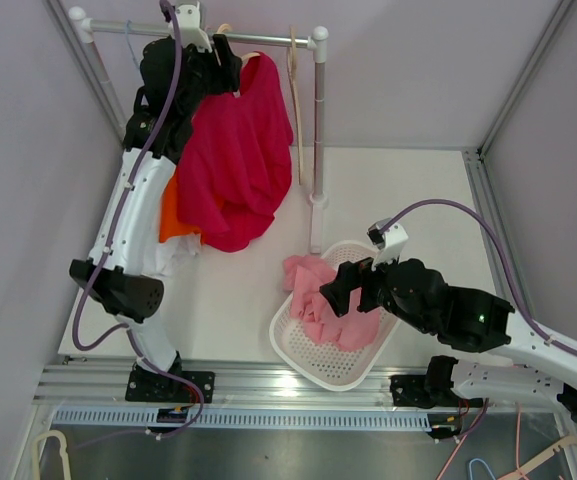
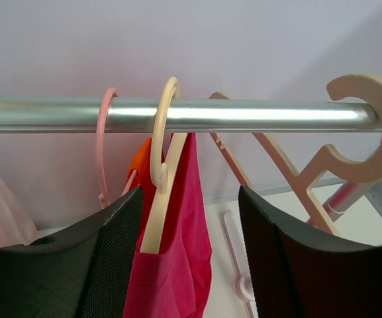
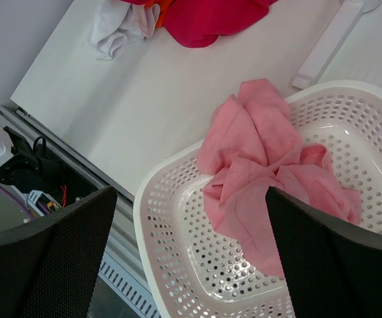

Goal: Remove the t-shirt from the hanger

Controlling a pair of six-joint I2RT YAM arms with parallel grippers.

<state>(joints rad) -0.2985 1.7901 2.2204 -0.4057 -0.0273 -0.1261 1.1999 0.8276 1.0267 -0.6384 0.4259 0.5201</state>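
Observation:
A crimson t-shirt (image 1: 236,160) hangs on a cream hanger (image 2: 159,173) hooked over the metal rail (image 2: 177,114). The shirt also shows in the left wrist view (image 2: 177,265). My left gripper (image 2: 189,258) is open just below the rail, its fingers either side of the hanger neck and the shirt's collar, not touching them. In the top view it sits at the rail by the shirt's top (image 1: 218,62). My right gripper (image 3: 191,265) is open and empty above a white basket (image 3: 171,218) that holds a pink garment (image 3: 270,192).
A pink hanger hook (image 2: 103,142) with an orange garment (image 1: 170,215) hangs left of the shirt. An empty tan hanger (image 2: 349,139) hangs on the right. A white garment (image 3: 114,30) hangs from the rail. The rack's right post (image 1: 317,130) stands beside the basket (image 1: 323,355).

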